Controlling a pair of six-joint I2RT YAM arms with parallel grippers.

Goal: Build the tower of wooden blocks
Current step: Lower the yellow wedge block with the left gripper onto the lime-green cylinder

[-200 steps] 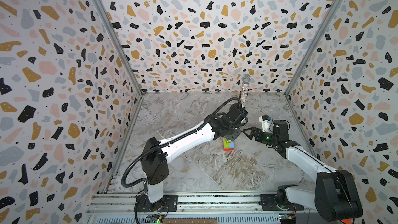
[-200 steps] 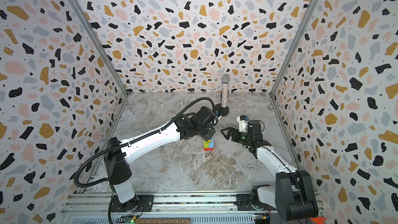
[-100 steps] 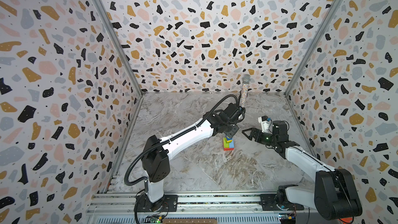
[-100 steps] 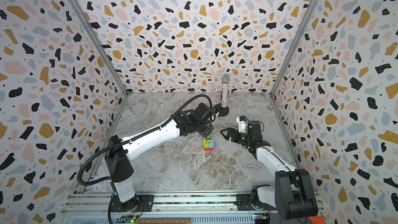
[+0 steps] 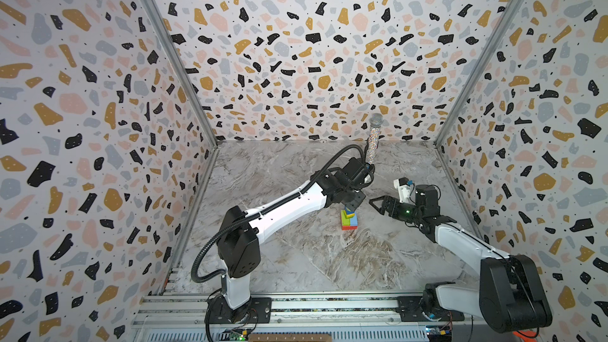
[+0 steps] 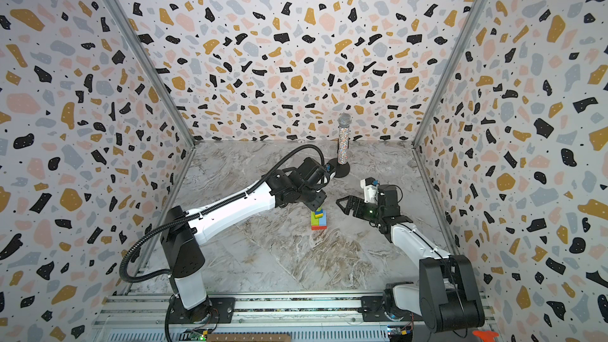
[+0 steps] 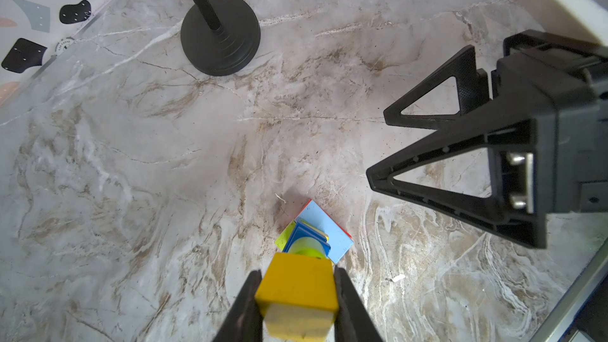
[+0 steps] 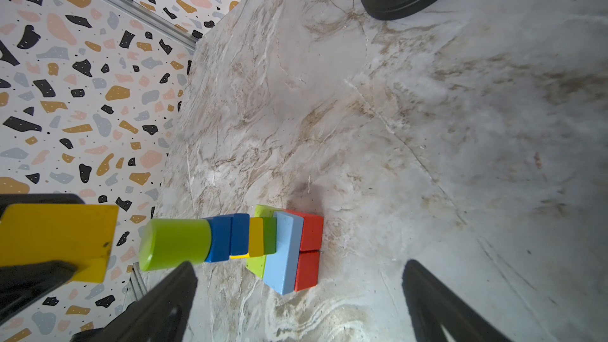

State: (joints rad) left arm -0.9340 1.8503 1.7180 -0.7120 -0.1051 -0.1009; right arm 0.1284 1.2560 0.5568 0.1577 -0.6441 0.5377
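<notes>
While the left gripper (image 7: 297, 273) clamps a yellow block (image 7: 296, 286) above the tower (image 8: 240, 238), right gripper (image 7: 378, 146) spread, a square lowering seems next.

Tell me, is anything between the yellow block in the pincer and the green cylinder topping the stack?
Nothing: in the right wrist view only a bare gap separates the yellow block from the green cylinder.
</notes>
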